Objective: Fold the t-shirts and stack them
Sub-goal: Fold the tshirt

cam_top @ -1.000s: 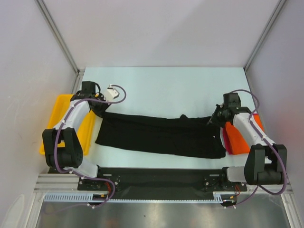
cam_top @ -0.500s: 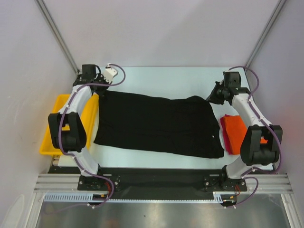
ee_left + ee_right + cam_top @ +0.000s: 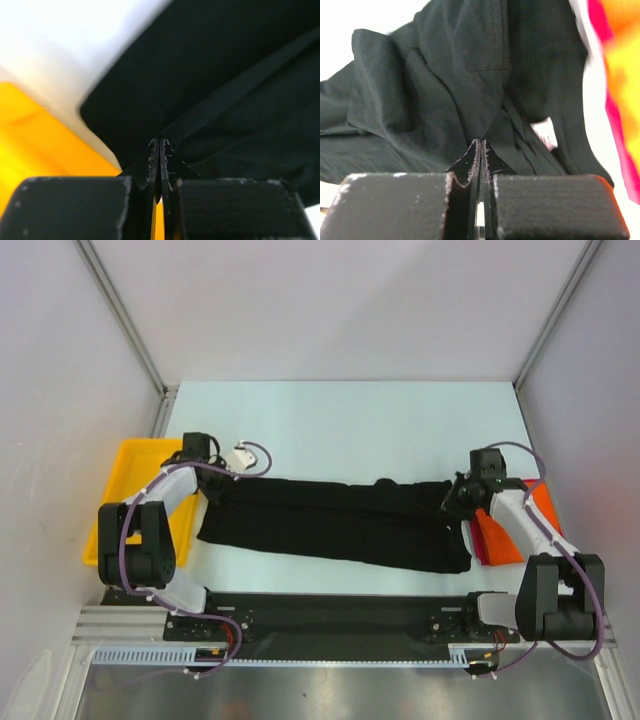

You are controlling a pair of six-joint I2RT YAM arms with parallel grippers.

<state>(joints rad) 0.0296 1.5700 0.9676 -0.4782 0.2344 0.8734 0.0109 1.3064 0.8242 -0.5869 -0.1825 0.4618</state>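
Beside black t-shirt (image 3: pixel 335 525), yellow tray (image 3: pixel 128 468), contents unclear

Lit brightly and evenly from above in the top view, with only thin soft shadows along the near edge of the black t-shirt (image 3: pixel 330 525). Swallows nearly all fold detail in that dark cloth. Shows mild glare on the metal strip (image 3: pixel 330 690) at the bottom and a wide-angle splay of the frame posts (image 3: pixel 120 315) toward the corners. In the left wrist view, blows out the table (image 3: pixel 60 30) to white, smears the yellow tray (image 3: pixel 35 135) into a glowing blur, keeps only the fingers (image 3: pixel 152 160) fairly sharp. In the right wrist view, renders seams crisply mid-frame, blurs the orange and pink t-shirts (image 3: pixel 620 65) at the right edge, overexposes the upper left.
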